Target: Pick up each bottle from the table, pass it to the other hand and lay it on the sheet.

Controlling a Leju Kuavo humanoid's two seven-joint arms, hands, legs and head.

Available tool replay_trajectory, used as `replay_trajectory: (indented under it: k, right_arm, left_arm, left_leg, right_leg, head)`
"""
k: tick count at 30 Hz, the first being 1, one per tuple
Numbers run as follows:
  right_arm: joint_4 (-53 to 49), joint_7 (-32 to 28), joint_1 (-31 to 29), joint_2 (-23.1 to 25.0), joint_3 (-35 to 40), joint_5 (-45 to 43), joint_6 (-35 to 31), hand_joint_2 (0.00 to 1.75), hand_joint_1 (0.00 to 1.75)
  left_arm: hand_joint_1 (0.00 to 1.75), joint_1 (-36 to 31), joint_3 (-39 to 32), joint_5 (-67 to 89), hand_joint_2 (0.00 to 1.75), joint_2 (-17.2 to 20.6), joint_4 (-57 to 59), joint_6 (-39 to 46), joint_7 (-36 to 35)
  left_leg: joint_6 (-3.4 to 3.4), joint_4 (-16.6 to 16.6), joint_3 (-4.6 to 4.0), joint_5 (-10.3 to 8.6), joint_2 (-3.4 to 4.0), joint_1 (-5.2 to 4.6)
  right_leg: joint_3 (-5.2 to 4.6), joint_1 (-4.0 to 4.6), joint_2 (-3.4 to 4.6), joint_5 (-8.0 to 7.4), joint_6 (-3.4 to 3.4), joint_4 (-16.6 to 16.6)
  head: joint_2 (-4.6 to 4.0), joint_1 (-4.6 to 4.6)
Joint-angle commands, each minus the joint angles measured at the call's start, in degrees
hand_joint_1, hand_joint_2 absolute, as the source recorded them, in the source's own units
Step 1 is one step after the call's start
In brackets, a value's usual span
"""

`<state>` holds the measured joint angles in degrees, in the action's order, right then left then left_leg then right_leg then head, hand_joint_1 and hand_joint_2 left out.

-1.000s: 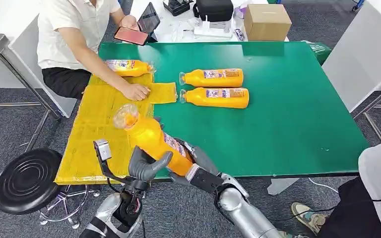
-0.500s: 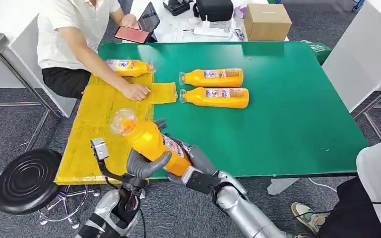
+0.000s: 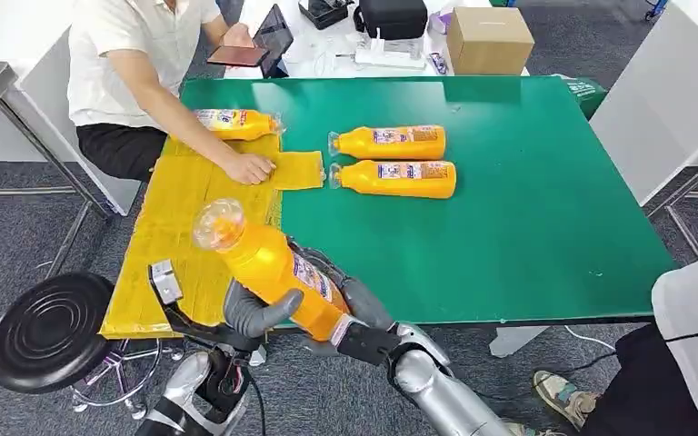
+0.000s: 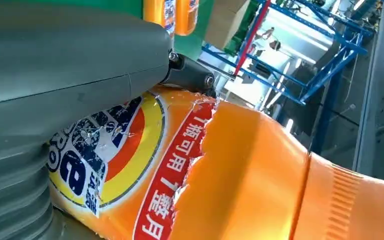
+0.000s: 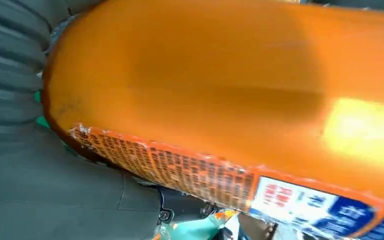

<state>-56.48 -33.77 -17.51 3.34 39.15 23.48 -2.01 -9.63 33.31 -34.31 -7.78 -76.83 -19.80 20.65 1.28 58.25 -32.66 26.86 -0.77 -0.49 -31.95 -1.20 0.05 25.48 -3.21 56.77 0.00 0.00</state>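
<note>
An orange bottle (image 3: 268,263) with a clear cap hangs tilted over the near edge of the yellow sheet (image 3: 168,227), cap pointing up and to the left. My left hand (image 3: 256,309) grips its middle from below; the thumb (image 4: 70,65) lies across the plain orange side of the bottle (image 4: 240,180). My right hand (image 3: 356,307) holds the base end, wrapped around the bottle (image 5: 220,90) with its palm (image 5: 40,190) against it. Two more orange bottles (image 3: 391,142) (image 3: 398,178) lie side by side on the green table (image 3: 527,209). Another bottle (image 3: 234,123) lies on the sheet's far end.
A person in a white shirt (image 3: 127,54) sits at the far left, one hand (image 3: 250,168) resting on the sheet, the other holding a phone (image 3: 236,56). A black stool (image 3: 50,327) stands at the left. A cardboard box (image 3: 489,38) sits behind the table.
The bottle and both my hands have shifted left and a little nearer, over the sheet's near edge. The person's phone hand has lifted slightly.
</note>
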Motion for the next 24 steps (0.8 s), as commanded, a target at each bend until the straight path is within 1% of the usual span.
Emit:
replay_trajectory:
  k: [1,2,3,5,6,7,8,9,10,11,13,16,17,18,19,21,22,23,24]
  right_arm:
    - [-1.5,-0.7,4.2,-0.7,-0.9,1.9,-4.4,0.0,0.0]
    - [-4.1,-2.3,6.6,-0.1,-4.0,1.8,-9.7,0.0,0.0]
    - [-7.3,-2.6,9.3,0.5,-6.8,1.7,-13.2,0.0,0.0]
    - [-15.2,-2.5,13.7,0.8,-10.0,-0.8,-14.1,0.0,0.0]
    - [-17.7,-2.3,14.8,0.8,-10.7,-0.9,-15.0,0.0,0.0]
    - [-19.6,-2.2,15.7,0.8,-11.3,-0.8,-16.0,0.0,0.0]
    - [-21.1,-2.5,16.3,0.9,-12.0,-0.4,-18.0,0.0,0.0]
    - [-21.6,-3.2,16.3,1.4,-12.7,0.0,-20.8,0.0,0.0]
    - [-21.9,-3.8,16.3,2.1,-13.5,-0.1,-23.6,0.0,0.0]
    - [-22.1,-4.2,15.9,2.3,-13.7,-0.4,-24.9,0.0,0.0]
    - [-22.0,-4.0,15.5,2.3,-13.5,-0.5,-24.9,0.0,0.0]
    - [-21.9,-4.0,15.5,2.3,-13.5,-0.5,-24.9,0.0,0.0]
    - [-22.2,-5.9,15.8,3.5,-14.9,-1.6,-28.9,0.0,0.0]
    - [-23.6,-6.2,15.9,3.8,-15.5,-2.7,-30.9,0.0,0.0]
    - [-25.3,-6.2,15.7,3.8,-16.0,-4.1,-32.7,0.0,0.0]
    - [-28.1,-6.2,16.1,4.1,-17.5,-6.6,-33.3,0.0,0.0]
    - [-30.2,-6.2,16.5,4.0,-17.6,-7.3,-33.6,0.0,0.0]
    - [-31.5,-6.2,16.6,3.8,-17.2,-7.2,-34.2,0.0,0.0]
    - [-32.2,-6.2,16.6,3.8,-16.8,-7.8,-34.3,0.0,0.0]
  left_arm:
    - [1.75,-0.6,-0.6,2.5,1.75,0.9,-2.5,0.8,1.1]
    - [1.75,0.4,-2.4,4.2,1.75,0.9,-3.4,4.3,1.8]
    - [1.75,2.0,-5.4,3.4,1.75,0.5,-4.6,6.7,1.4]
    - [1.75,4.3,-9.9,2.5,1.75,0.4,-7.3,11.1,1.0]
    - [1.75,4.6,-11.5,3.1,1.75,0.3,-7.7,13.7,0.7]
    - [1.75,4.3,-13.0,4.6,1.75,0.2,-7.6,17.0,0.7]
    - [1.75,3.1,-14.4,7.3,1.75,0.3,-5.9,22.0,0.5]
    - [1.75,1.4,-14.9,10.0,1.75,0.6,-3.6,25.6,0.6]
    - [1.75,-0.5,-15.2,14.4,1.75,0.8,-0.9,30.6,2.2]
    - [1.75,-2.1,-15.6,15.9,1.75,0.6,1.0,32.3,2.8]
    - [1.75,-2.9,-15.8,15.8,1.75,0.3,2.3,32.2,2.8]
    - [1.75,-2.8,-15.6,15.9,1.75,0.2,2.3,32.3,2.9]
    - [1.75,-2.8,-15.2,20.1,1.75,0.3,2.3,37.4,4.3]
    - [1.75,-3.4,-15.6,22.1,1.75,0.3,3.2,39.7,5.2]
    - [1.75,-4.2,-16.4,22.0,1.75,0.3,4.3,40.2,5.1]
    - [1.75,-4.9,-17.7,23.1,1.75,0.5,6.1,41.4,5.8]
    - [1.75,-5.6,-17.6,27.6,1.75,0.8,7.5,44.8,7.1]
    - [1.75,-6.4,-17.3,31.3,1.75,1.0,8.9,47.3,7.4]
    - [1.75,-7.5,-16.4,35.5,1.75,1.4,11.0,49.5,6.7]
  left_leg:
    - [-0.13,0.0,0.1,0.03,-0.05,0.12]
    - [-0.09,0.0,0.04,0.02,-0.08,0.09]
    - [-0.14,0.0,0.11,0.03,-0.09,0.14]
    - [-0.13,0.0,0.11,0.05,-0.07,0.13]
    - [-0.1,0.0,0.03,0.06,-0.01,0.08]
    - [-0.15,0.0,0.09,0.11,0.08,0.12]
    - [-0.11,0.0,-0.03,0.08,0.06,0.07]
    - [-0.09,0.0,-0.07,0.05,0.01,0.05]
    - [-0.12,0.0,-0.06,0.04,0.0,0.09]
    - [-0.14,0.0,-0.05,0.04,0.0,0.13]
    - [-0.14,0.0,-0.13,-0.05,-0.09,0.12]
    - [-0.07,0.0,-0.08,-0.06,-0.05,0.07]
    - [-0.11,0.0,-0.04,-0.07,-0.04,0.15]
    - [-0.07,0.0,-0.04,-0.05,-0.03,0.1]
    - [-0.05,0.0,-0.05,-0.05,-0.02,0.06]
    - [-0.08,0.0,-0.05,-0.05,-0.01,0.08]
    - [-0.04,0.0,-0.08,-0.06,-0.05,0.02]
    - [-0.11,0.0,-0.02,-0.05,-0.06,0.09]
    - [-0.08,0.0,-0.06,-0.06,-0.09,0.06]
  right_leg:
    - [0.16,0.13,-0.11,0.03,0.17,-0.1]
    - [0.11,0.1,-0.13,0.03,0.12,-0.1]
    - [0.19,0.16,-0.17,0.05,0.18,-0.1]
    - [0.17,0.15,-0.13,0.06,0.16,-0.1]
    - [0.05,0.09,-0.05,0.06,0.13,0.0]
    - [0.12,0.13,0.02,0.07,0.19,0.0]
    - [0.0,0.08,0.02,0.05,0.14,0.0]
    - [-0.05,0.06,-0.02,0.04,0.13,0.0]
    - [-0.02,0.1,-0.05,0.03,0.17,0.0]
    - [0.0,0.14,-0.06,0.02,0.2,0.0]
    - [-0.05,0.13,-0.14,-0.04,0.19,0.0]
    - [-0.04,0.07,-0.09,-0.03,0.13,0.0]
    - [0.04,0.15,-0.1,-0.05,0.19,-0.1]
    - [0.02,0.1,-0.08,-0.02,0.14,0.0]
    - [0.0,0.05,-0.06,-0.02,0.1,0.0]
    - [0.0,0.08,-0.06,-0.02,0.12,0.0]
    - [-0.04,0.02,-0.08,-0.01,0.07,0.0]
    - [0.04,0.1,-0.11,0.0,0.16,0.0]
    - [0.0,0.06,-0.12,0.0,0.12,0.0]
  head:
    - [0.0,-0.02]
    - [0.0,0.0]
    - [0.0,-0.02]
    - [0.0,0.0]
    - [0.0,0.0]
    - [0.0,0.0]
    - [0.0,0.0]
    - [0.0,-0.02]
    - [0.0,0.0]
    - [0.0,-0.02]
    - [0.0,-0.02]
    - [0.0,0.0]
    - [0.0,0.0]
    - [0.0,0.02]
    - [0.0,0.0]
    - [0.0,0.0]
    - [0.0,0.0]
    - [0.0,0.0]
    - [0.0,0.0]
